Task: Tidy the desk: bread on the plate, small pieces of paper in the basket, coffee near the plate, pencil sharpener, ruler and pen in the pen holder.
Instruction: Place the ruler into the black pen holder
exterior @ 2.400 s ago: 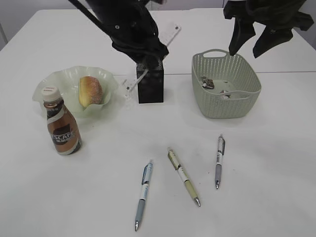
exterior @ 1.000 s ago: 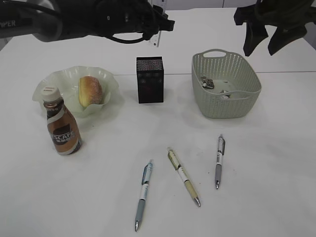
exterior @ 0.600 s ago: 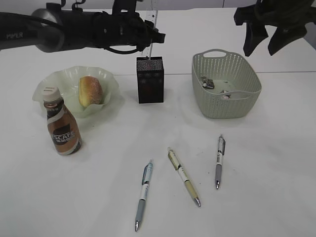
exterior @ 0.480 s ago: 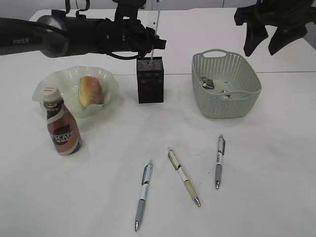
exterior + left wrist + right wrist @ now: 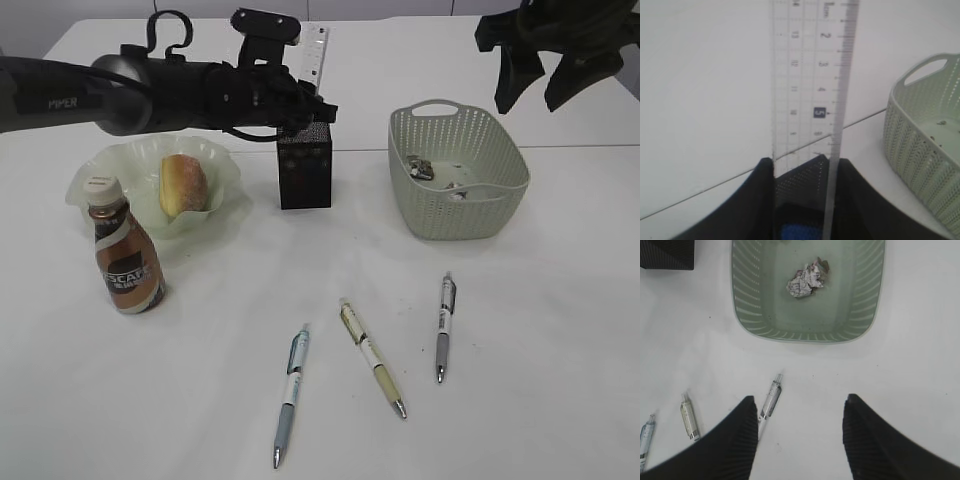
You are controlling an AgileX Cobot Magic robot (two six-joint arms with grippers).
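Ruler (image 5: pixel 807 80) stands upright between my left gripper (image 5: pixel 802 200) fingers (image 5: pixel 760 200), clamped by its edges so its length points down into the black mesh pen holder (image 5: pixel 304 165). In the left wrist view its lower end sits at the holder's mouth, at six o'clock of the frame; I cannot tell whether the tip has touched bottom. I judge I hold it vertical because the holder's opening is narrow and only takes it end-first. In the exterior view the ruler's top (image 5: pixel 315 50) pokes up at twelve o'clock of the holder, with my left arm lying across from nine o'clock.

At three o'clock of the holder sits the green basket (image 5: pixel 500 215), crumpled paper (image 5: pixel 805 280) inside. At nine o'clock, bread (image 5: pixel 183 185) rests on the plate (image 5: pixel 100 165), the coffee bottle (image 5: pixel 124 255) just beside it. Three pens (image 5: pixel 372 358) lie at six o'clock, not yet collected. My right gripper (image 5: pixel 800 435) hangs spread apart and empty above the basket, out of the way.
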